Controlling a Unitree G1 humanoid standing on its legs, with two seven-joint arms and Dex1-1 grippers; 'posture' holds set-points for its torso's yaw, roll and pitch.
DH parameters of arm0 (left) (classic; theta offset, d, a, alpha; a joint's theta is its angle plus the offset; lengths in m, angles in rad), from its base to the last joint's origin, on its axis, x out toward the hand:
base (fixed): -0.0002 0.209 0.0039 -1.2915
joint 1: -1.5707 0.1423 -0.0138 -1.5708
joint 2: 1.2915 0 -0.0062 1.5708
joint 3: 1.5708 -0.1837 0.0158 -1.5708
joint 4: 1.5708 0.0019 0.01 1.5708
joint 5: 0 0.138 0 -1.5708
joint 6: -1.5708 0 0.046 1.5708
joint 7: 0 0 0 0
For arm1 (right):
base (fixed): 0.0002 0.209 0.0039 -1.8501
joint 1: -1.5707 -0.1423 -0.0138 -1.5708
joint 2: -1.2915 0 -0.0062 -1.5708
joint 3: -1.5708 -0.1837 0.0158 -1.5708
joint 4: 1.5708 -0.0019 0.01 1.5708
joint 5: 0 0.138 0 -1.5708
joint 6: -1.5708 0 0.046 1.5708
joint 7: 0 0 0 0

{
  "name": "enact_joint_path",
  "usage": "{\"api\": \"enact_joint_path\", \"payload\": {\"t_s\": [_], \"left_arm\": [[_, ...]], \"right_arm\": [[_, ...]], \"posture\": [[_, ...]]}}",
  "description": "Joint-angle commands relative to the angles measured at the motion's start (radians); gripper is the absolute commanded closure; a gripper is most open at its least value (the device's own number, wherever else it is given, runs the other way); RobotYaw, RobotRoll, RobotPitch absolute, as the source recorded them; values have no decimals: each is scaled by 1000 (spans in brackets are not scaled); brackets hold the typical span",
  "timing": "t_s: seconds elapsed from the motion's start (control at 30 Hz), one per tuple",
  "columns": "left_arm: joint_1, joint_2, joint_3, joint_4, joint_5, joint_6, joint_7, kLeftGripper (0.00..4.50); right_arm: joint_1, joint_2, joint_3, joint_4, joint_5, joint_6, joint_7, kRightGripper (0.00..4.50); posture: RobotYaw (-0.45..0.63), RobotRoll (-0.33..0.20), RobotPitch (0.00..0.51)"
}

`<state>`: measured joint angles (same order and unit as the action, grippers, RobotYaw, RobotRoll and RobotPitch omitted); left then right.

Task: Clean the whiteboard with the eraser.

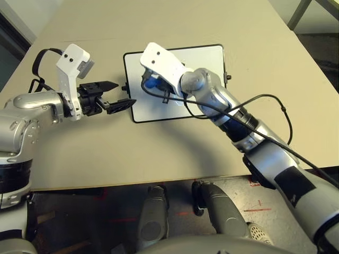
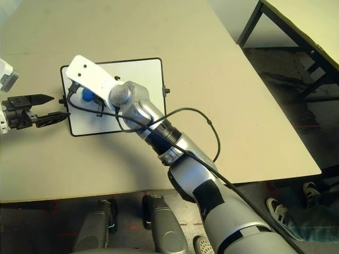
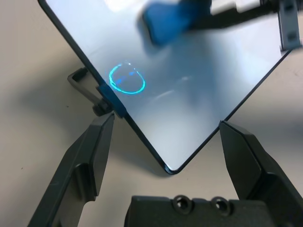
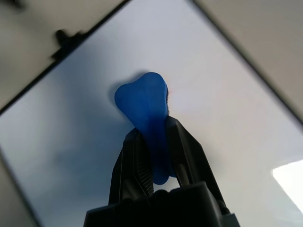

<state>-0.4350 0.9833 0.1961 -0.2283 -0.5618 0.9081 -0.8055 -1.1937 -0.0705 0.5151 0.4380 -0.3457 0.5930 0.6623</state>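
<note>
Head views: the whiteboard [image 1: 180, 79] lies flat on the table [image 1: 159, 153]. The right gripper [image 1: 150, 83] is over the board's left part, its jaws clamped on the eraser [image 1: 153, 83]. The left gripper [image 1: 111, 95] hovers just off the board's left short edge, jaws spread wide and holding nothing, with a small black knob [image 1: 126, 88] of the frame right ahead of its fingertips.

Left wrist view: the two black fingers [image 3: 90, 156] stand well apart. One rounded corner of the board sits between them, just ahead. A bluish ring of glare [image 3: 127, 79] lies on the surface further ahead, and beyond it the blue eraser, blurred.

Right wrist view: the fingers pinch the eraser at its narrow waist, and its rounded free end points ahead onto or just above the white surface; contact cannot be told. The board's black frame runs past on both sides.

Handling, as a judgement: the eraser looks light and slightly yielding, and the waist is the sound place to grip. The board looks thin, stiff and smooth, likely to slide under wiping, so the framed edge or knob by the left claw is the place to steady it.
</note>
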Motion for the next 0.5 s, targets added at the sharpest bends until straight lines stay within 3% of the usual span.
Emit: {"api": "enact_joint_path", "payload": {"t_s": [0.03,0.5], "left_arm": [[6,-2,12,-12,-11,15,0,0],[4,-8,15,-19,-14,21,5,0]], "right_arm": [[3,-12,-24,74,-6,15,-25,3910],[139,-68,118,-180,-40,159,153,3910]], "posture": [[-7,0,203],[-14,0,204]]}}
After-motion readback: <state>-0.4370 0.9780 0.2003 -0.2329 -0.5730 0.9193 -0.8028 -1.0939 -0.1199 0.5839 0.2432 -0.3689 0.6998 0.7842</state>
